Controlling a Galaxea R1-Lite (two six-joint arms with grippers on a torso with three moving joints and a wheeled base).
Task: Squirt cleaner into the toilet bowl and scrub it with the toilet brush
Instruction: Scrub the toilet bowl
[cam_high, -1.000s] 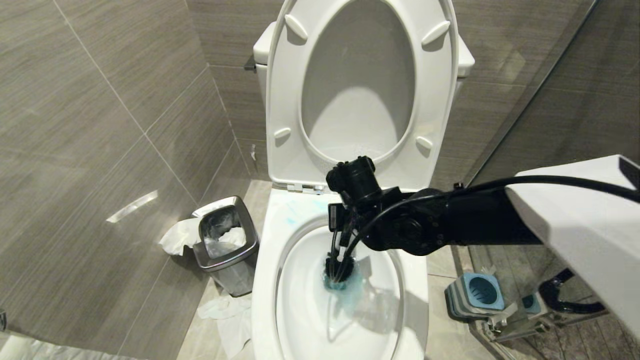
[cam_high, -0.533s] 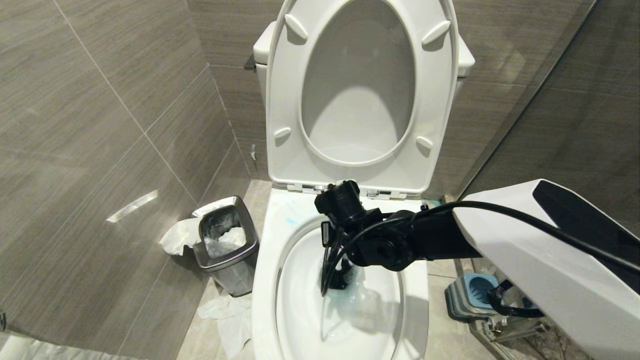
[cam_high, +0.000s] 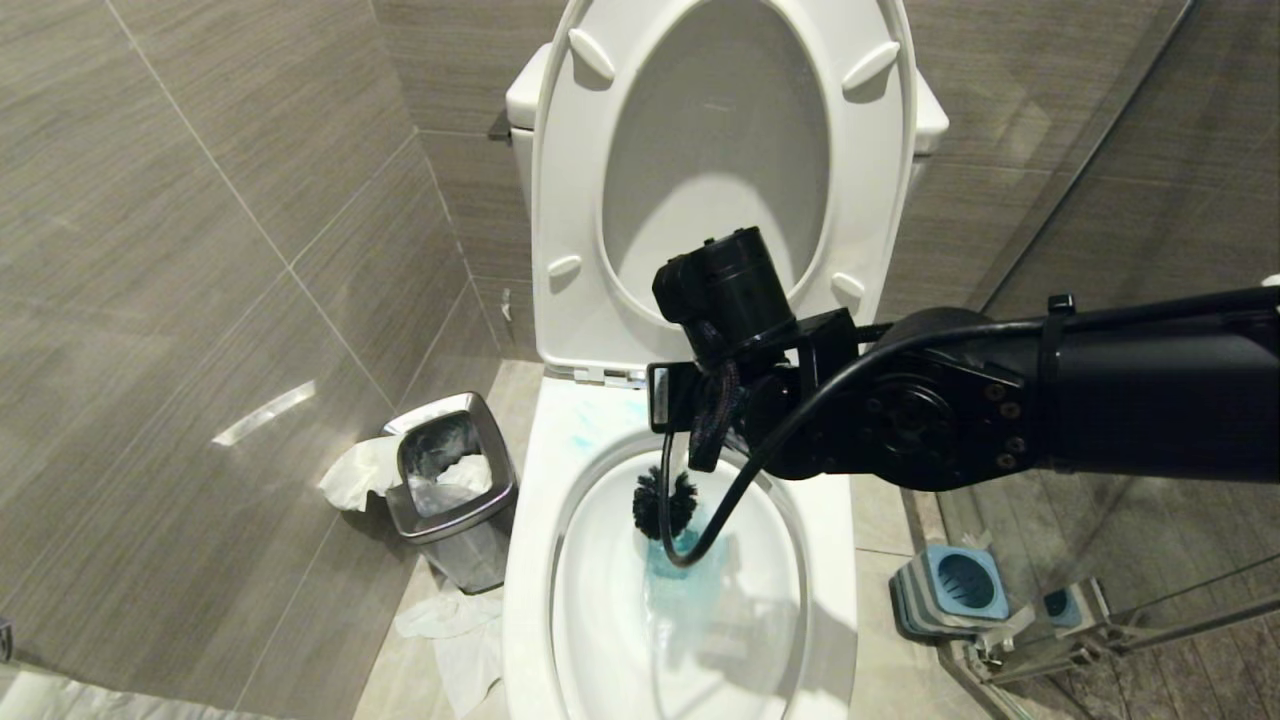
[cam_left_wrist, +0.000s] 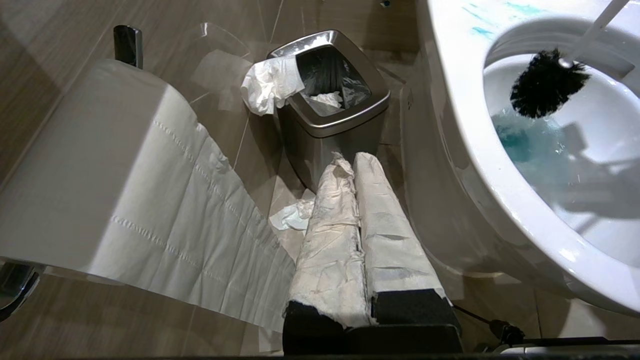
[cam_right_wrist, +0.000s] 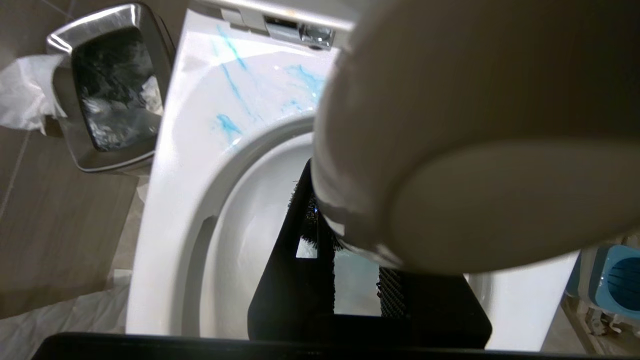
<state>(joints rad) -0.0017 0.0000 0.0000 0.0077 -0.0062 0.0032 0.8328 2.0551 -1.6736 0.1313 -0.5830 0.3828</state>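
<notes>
The white toilet bowl stands open, its seat and lid raised. Blue cleaner smears the back rim and tints the water. My right gripper hangs over the back of the bowl, shut on the toilet brush's white handle, whose rounded end fills the right wrist view. The black bristle head hangs just above the blue water, near the back wall of the basin. It also shows in the left wrist view. My left gripper is parked low beside the bowl, its paper-wrapped fingers shut on nothing.
A small steel bin with tissue stands left of the toilet, and more tissue lies on the floor. The blue-grey brush holder sits on the floor to the right by a glass wall. A toilet paper roll hangs near my left gripper.
My right arm has risen and the brush head has come up out of the blue water, a little toward the back of the bowl. The left arm has not moved.
</notes>
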